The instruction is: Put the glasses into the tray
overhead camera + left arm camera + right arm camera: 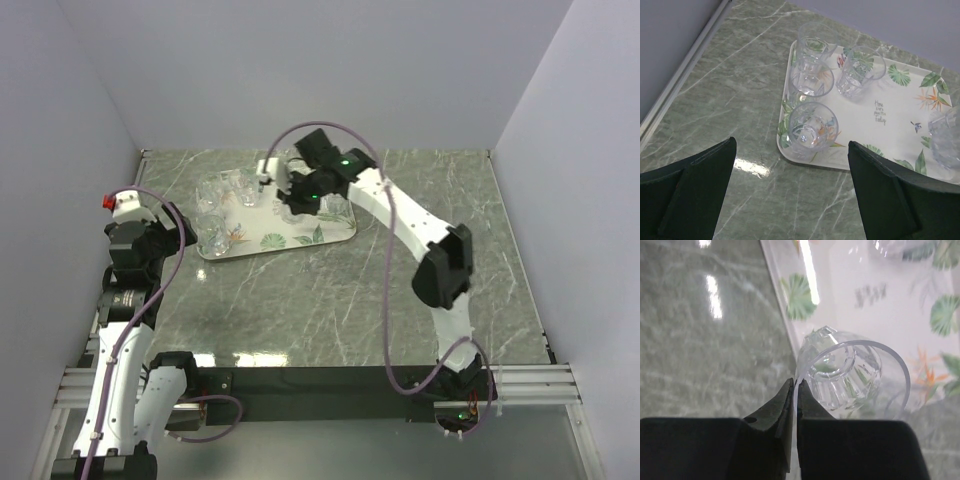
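Nearest the camera, the left arm sits at the left side of the green marbled table. The left fingers are spread wide with nothing between them. They hang above bare table just short of the near-left corner of the tray.

The tray is white with a raised rim and a green leaf and orange flower print. It lies toward the far left of the table, slightly askew.

Clear glasses stand upright on the tray's left part. In the left wrist view one is at the near corner, two more are in a row behind it, and a fourth is just beside the farthest of them. A fifth shows only in part at the right edge of that view. The middle of the tray, where a small printed text sits, is bare.

Farther back, the right arm stretches from the near-right of the table across to the tray. The right fingers are pinched almost together on the thin wall of a ribbed glass at its rim. The mouth of the glass is turned toward the wrist camera. The glass is held in the air above the tray, with bare table beyond it.
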{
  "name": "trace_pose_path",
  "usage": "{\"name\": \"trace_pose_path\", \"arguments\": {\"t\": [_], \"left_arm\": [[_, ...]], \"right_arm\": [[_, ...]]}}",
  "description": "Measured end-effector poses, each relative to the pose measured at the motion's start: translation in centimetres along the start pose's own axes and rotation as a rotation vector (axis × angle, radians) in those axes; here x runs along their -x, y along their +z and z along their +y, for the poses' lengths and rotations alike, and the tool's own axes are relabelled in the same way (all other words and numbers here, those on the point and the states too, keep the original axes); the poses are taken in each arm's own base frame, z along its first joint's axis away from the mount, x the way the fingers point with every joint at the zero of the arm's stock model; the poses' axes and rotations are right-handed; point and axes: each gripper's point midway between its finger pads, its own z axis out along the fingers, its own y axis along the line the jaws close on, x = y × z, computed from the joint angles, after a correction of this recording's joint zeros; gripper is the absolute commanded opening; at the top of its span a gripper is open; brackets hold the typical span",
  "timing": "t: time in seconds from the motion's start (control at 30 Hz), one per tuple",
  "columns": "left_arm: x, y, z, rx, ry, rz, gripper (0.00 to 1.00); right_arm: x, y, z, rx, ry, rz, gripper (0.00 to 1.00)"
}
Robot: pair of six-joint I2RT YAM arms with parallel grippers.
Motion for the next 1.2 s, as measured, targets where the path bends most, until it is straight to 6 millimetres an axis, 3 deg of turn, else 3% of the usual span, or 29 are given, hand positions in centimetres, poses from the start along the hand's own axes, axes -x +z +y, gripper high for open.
{"name": "trace_pose_path", "arguments": {"t": [0.13,0.23,0.5,0.8,1.07,1.2], "left_arm": [[0.0,-0.2,0.3,0.013,-0.001,-0.010,0.99],[0.2,-0.3,0.6,0.026,-0.002,-0.023,0.99],[1.1,-0.9,0.9,0.043,-0.006,-0.064,0.99],[1.9,-1.5,1.2,0.056,-0.010,-0.101,0.99],[2.2,-1.9,1.4,0.061,-0.011,-0.122,0.99],[2.0,-1.8,1.5,0.064,-0.011,-0.120,0.99]], "right_arm": [[2.8,4.5,-0.9,-0.022,-0.070,-0.008,0.00],[2.9,7.7,-0.8,-0.039,-0.114,0.014,0.00],[4.2,12.8,-1.2,-0.109,-0.189,-0.003,0.00],[5.4,15.2,-1.0,-0.133,-0.223,-0.042,0.00],[4.7,17.9,0.4,-0.110,-0.243,-0.024,0.00],[4.9,18.0,0.4,-0.115,-0.252,-0.027,0.03]]}}
